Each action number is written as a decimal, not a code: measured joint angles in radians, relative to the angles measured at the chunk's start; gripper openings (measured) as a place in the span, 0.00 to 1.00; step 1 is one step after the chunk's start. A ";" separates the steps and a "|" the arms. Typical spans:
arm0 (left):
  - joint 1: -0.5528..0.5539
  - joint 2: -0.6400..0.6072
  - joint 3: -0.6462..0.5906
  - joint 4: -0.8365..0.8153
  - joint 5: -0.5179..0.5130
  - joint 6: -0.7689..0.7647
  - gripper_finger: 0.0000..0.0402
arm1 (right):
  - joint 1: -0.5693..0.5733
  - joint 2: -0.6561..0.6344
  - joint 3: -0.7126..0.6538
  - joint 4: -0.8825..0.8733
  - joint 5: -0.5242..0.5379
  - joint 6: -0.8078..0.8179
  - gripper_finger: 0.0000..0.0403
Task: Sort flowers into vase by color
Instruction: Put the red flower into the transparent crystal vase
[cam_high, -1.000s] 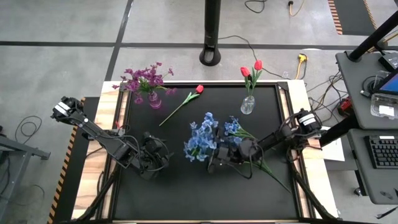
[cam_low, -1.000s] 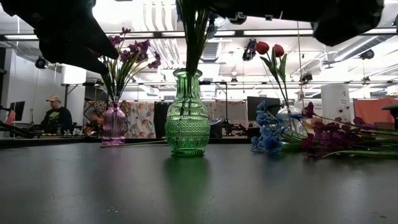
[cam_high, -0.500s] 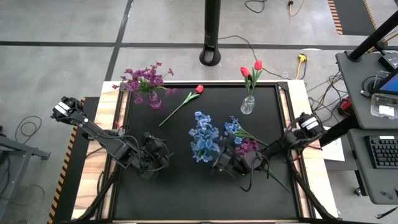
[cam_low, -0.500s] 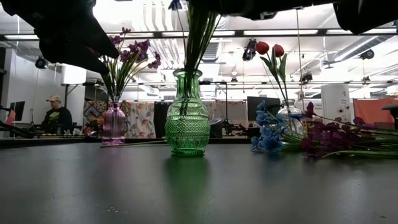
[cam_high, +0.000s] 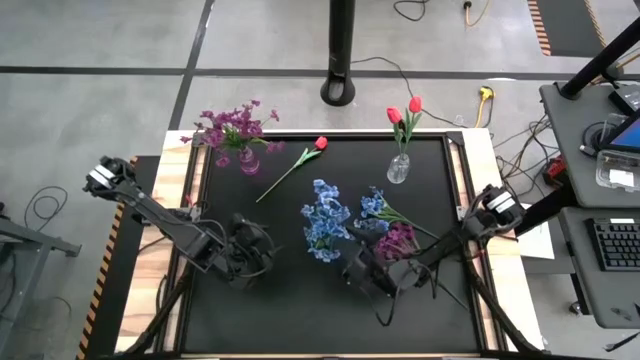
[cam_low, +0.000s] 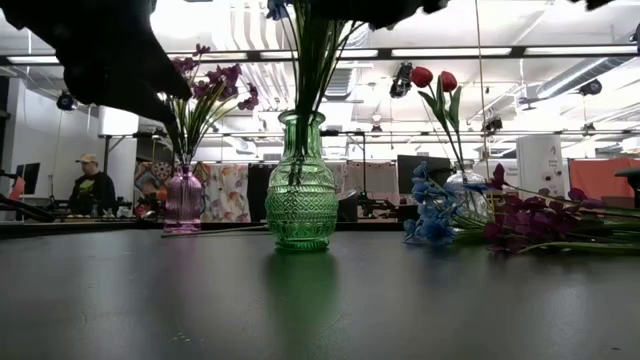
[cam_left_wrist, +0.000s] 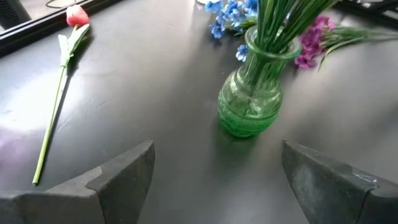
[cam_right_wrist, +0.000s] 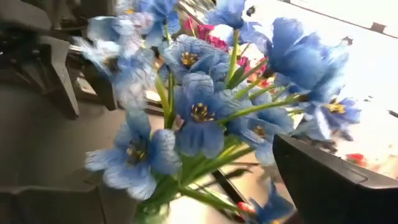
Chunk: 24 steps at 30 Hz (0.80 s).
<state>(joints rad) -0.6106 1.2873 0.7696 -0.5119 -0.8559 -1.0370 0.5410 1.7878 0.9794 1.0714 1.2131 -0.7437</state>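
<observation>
High view, sorting partly done: blue flowers (cam_high: 323, 220) standing in the green vase (cam_low: 301, 195) at centre; purple ones (cam_high: 232, 128) filling the pink vase (cam_high: 249, 162) upper left; red tulips (cam_high: 405, 110) in the clear vase (cam_high: 398, 168). Remaining: loose red tulip (cam_high: 320, 143), blue sprig (cam_high: 374, 203), purple sprig (cam_high: 396, 238) lying on the black worktop (cam_high: 300, 300). Right tool (cam_high: 362, 274) and left tool (cam_high: 252, 252) both hanging apart, gripping nothing. Grey floor (cam_high: 100, 100) surrounding.
</observation>
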 joint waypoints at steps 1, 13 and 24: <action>0.004 0.012 0.000 0.000 0.000 0.000 0.82 | 0.010 0.000 0.003 0.000 0.022 -0.015 0.82; 0.147 0.170 0.000 -0.003 0.119 0.045 0.82 | 0.123 -0.040 0.011 0.001 0.186 -0.064 0.84; 0.285 0.186 0.000 -0.009 0.168 0.325 0.82 | 0.238 -0.177 0.010 0.003 0.314 -0.014 0.83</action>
<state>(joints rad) -0.3256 1.4732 0.7696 -0.5212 -0.6877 -0.7122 0.7787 1.6109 0.9894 1.0744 1.5269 -0.7578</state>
